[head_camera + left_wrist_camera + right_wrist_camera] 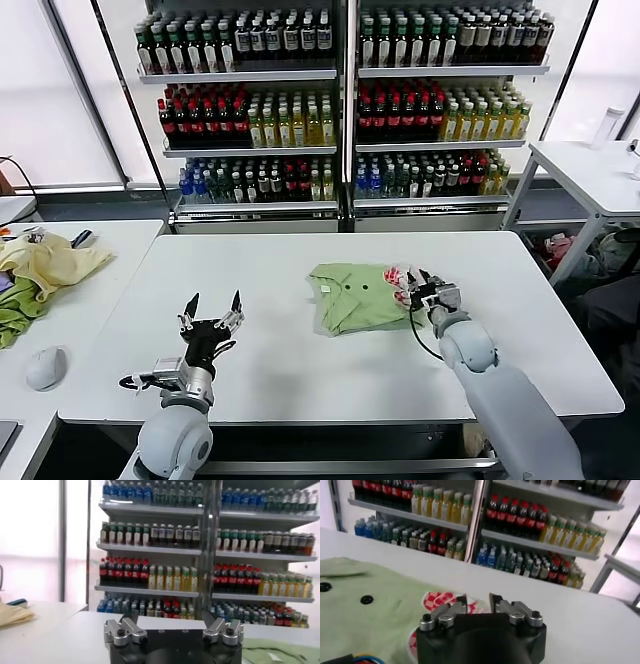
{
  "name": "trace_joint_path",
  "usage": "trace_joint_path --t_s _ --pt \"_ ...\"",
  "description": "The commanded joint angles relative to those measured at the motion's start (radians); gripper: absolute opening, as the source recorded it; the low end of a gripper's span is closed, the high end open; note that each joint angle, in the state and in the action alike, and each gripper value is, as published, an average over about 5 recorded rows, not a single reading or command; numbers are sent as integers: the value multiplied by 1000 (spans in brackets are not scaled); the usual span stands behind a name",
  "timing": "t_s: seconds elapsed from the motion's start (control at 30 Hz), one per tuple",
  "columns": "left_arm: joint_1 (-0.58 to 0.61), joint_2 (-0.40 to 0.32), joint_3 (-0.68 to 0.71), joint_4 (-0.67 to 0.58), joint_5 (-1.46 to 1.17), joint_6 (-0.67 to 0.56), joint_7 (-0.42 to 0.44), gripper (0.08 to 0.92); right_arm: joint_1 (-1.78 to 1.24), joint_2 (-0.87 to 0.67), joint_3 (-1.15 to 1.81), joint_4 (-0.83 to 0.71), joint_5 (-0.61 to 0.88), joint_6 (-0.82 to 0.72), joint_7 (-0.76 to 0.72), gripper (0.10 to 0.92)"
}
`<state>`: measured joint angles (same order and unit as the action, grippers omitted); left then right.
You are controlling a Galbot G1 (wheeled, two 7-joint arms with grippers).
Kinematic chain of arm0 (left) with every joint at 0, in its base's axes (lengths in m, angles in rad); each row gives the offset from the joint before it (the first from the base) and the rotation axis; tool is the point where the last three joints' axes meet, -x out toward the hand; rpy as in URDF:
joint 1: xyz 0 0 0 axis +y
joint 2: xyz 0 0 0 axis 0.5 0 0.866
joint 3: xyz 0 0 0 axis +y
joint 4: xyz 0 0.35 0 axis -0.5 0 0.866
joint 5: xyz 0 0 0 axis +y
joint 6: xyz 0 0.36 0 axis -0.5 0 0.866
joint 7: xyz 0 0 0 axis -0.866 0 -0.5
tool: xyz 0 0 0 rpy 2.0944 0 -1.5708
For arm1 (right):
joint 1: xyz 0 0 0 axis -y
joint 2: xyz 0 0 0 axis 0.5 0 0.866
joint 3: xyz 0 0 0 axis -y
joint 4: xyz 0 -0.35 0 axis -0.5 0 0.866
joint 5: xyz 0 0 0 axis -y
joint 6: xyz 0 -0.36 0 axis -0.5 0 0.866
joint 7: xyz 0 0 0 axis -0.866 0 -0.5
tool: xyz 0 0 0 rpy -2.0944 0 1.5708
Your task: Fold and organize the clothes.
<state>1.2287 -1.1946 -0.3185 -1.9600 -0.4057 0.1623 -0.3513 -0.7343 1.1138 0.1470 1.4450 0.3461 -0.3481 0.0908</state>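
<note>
Right tool [421,286] on folded sage T-shirt [355,297]

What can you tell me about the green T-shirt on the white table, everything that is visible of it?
The T-shirt is light sage green and looks like soft cotton. It lies partly folded into a rumpled, roughly square bundle on the white table, right of the middle. Two small dark round marks show on its upper face, and a red-and-white printed graphic shows at its right edge. The right gripper is at that edge, over the graphic; it is opening, not pinching the cloth. The left gripper is open, apart from it.
</note>
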Motion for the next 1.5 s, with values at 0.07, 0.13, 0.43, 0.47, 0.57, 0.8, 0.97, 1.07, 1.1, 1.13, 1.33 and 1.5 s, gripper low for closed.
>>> trace_joint_path --t_s 0.07,0.13,0.43,0.47,0.57,0.8,0.97,1.07,1.1,1.13,1.33,1.5 --pt "32 -8 14 -37 55 -7 26 823 -263 -55 151 262 -87 131 -14 480" --pt "41 -15 17 -55 64 -6 36 823 -327 -58 197 323 -75 140 -11 532" --pt "97 -27 19 -130 108 1 78 823 -549 -68 389 556 -7 158 -19 774" --pt "103 -29 17 -137 110 -2 77 823 -564 -65 399 568 -3 163 -17 793" --pt "129 -38 9 -162 124 -15 75 823 -604 -53 423 597 7 190 -6 818" --pt "181 -40 -8 -208 135 -17 84 823 -696 -27 454 666 -26 257 41 823" --pt "196 -51 -14 -220 137 -15 92 823 -703 -13 453 679 -31 271 67 823" --pt "207 -61 -13 -226 147 -15 99 823 -705 -12 457 687 -31 275 74 823" --pt "210 -64 -13 -228 152 -16 101 823 -706 -14 460 690 -30 276 75 823" --pt "214 -66 -12 -230 156 -16 104 823 -707 -16 463 693 -30 277 77 823" --pt "230 -74 -16 -238 173 -15 109 823 -699 -23 471 691 -17 284 86 823" --pt "243 -79 -23 -243 184 -18 112 823 -682 -21 462 685 -18 287 89 823"
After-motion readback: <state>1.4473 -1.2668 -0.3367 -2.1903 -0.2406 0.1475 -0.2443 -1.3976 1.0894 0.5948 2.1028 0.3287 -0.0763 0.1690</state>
